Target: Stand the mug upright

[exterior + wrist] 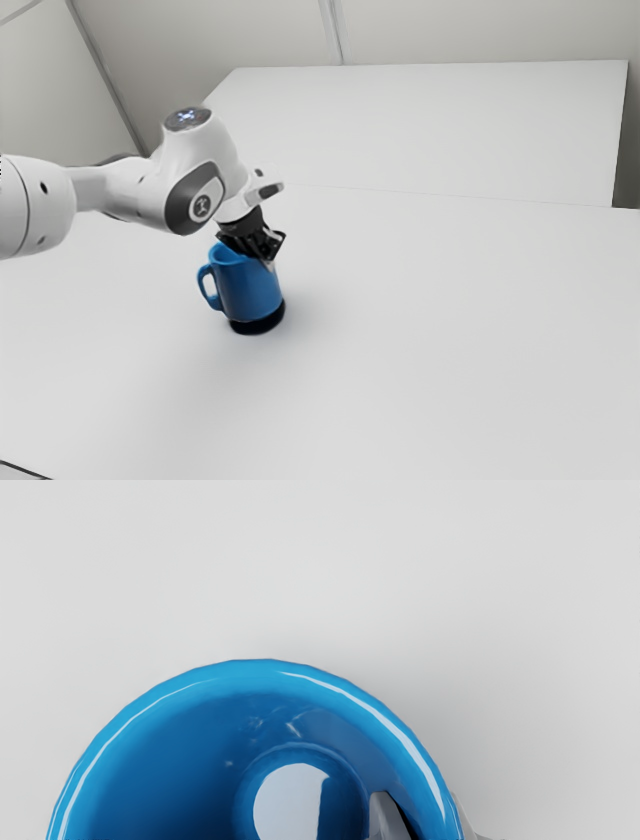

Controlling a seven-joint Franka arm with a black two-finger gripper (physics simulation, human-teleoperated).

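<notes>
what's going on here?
The robot arm has its end effector at the rim of the blue mug, one finger inside and one outside, apparently pinching the wall. The mug is mouth up over the table, handle toward the exterior view's left. Can't tell whether its base sits flat.

The blue mug [250, 288] opens upward; the black jaws are at its rim.

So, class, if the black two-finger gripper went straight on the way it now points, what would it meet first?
Most likely the shiny blue mug: the gripper sits at its rim, partly inside, pointing down toward the mug's inner floor. How deep that lies is unclear.
</notes>
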